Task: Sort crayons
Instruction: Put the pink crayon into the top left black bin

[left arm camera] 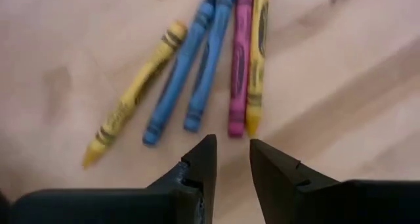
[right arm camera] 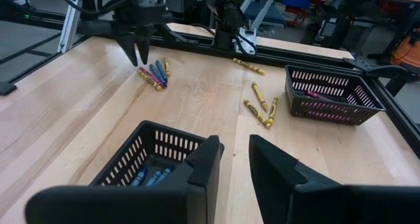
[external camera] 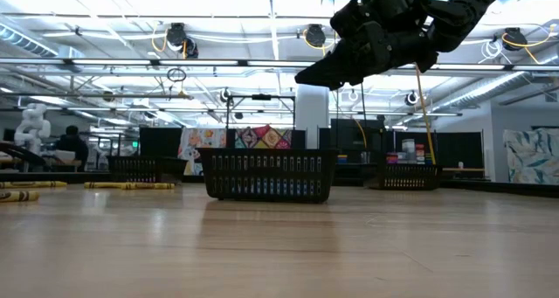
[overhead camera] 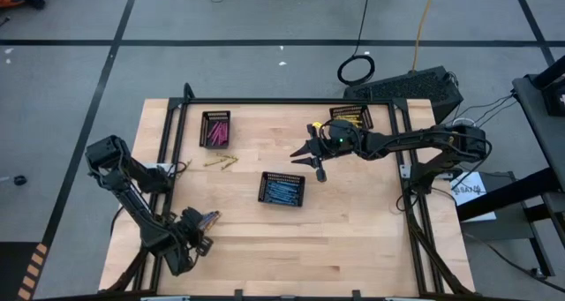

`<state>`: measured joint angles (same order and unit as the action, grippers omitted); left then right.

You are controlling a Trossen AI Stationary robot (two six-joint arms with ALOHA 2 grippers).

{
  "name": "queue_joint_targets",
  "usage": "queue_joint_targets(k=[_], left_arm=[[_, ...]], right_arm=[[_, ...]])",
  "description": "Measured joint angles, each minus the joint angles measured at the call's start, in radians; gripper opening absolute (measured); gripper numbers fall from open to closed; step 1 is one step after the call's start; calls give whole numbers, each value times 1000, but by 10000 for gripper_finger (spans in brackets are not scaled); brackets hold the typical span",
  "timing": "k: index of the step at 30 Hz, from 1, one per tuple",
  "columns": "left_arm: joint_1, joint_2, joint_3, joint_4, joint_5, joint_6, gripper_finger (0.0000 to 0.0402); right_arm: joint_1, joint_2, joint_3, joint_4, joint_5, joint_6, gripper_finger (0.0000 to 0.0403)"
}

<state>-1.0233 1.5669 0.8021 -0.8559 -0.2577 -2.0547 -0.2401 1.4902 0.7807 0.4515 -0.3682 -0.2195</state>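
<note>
Crayons, five in a loose bunch of yellow, blue and pink, lie on the counter at its near left, just ahead of the left gripper, whose jaws are parted and grasp nothing. Right gripper hangs over the middle blue-filled tray, jaws slightly parted, empty.

2 dark, jointed arms end in black, wedge-shaped fingers.
</note>
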Motion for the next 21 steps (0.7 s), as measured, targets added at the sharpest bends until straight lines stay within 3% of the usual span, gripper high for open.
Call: queue_joint_targets(k=[21], left_arm=[[10, 10, -45, 25, -93, 90, 95]], right_arm=[[0, 0, 0, 0, 0, -2, 68]])
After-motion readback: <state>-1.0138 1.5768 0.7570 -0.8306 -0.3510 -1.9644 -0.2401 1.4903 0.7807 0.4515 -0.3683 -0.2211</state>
